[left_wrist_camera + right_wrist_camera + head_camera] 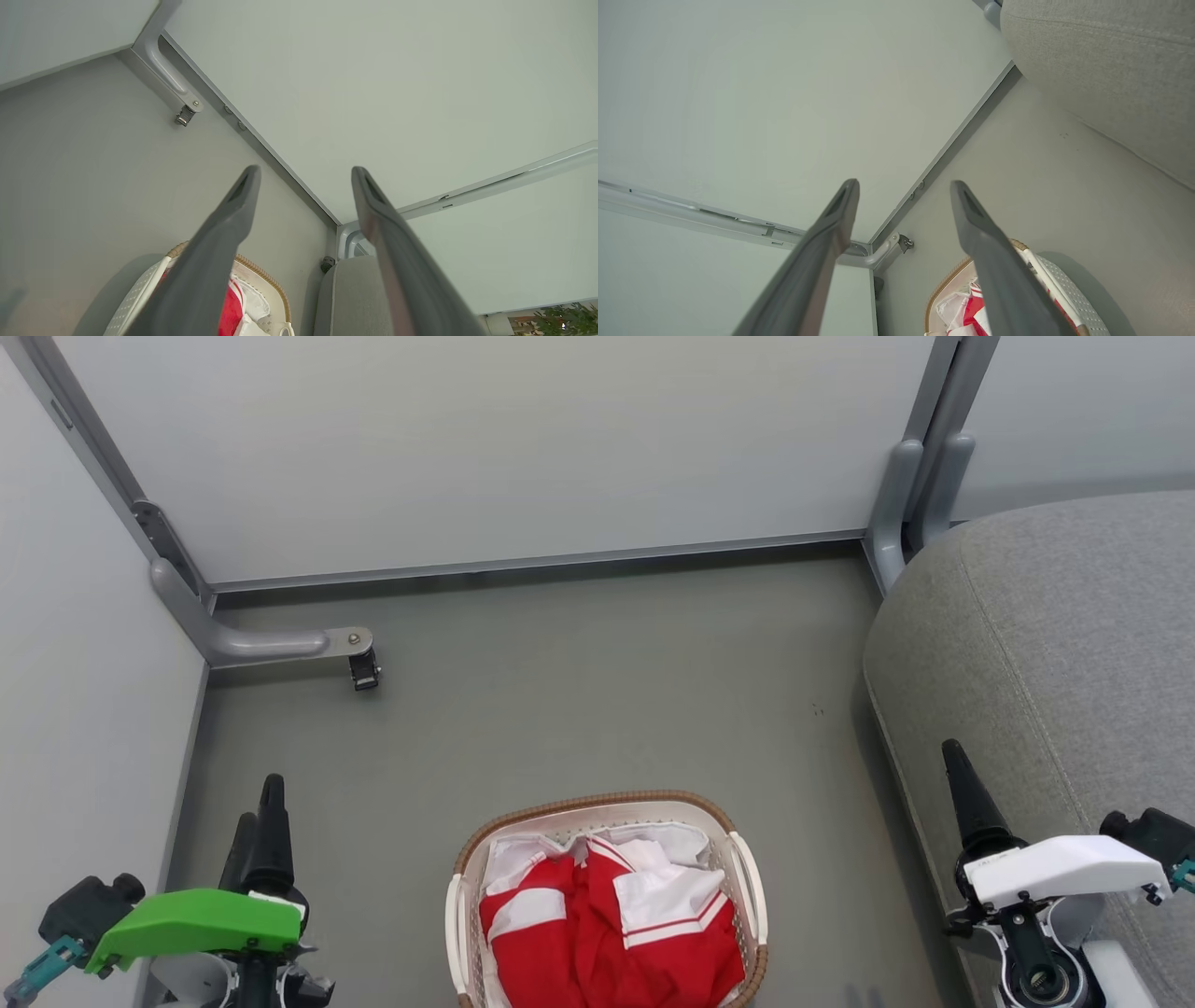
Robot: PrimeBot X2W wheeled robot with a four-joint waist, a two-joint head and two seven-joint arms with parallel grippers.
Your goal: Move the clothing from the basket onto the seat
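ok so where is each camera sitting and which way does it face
head: looks down at the oval white perforated basket of soft red-and-white clothing; left gripper, right gripper at bottom corners
left wrist: along its open fingers toward pale wall panels
right wrist: likewise; large grey woven seat at top
shared: all show the basket

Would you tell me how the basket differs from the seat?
The basket is white perforated plastic with a brown rim; the seat is grey woven fabric. The basket is far smaller than the seat. The basket holds the red clothing; the seat's visible part bears none. Both stand on the floor.
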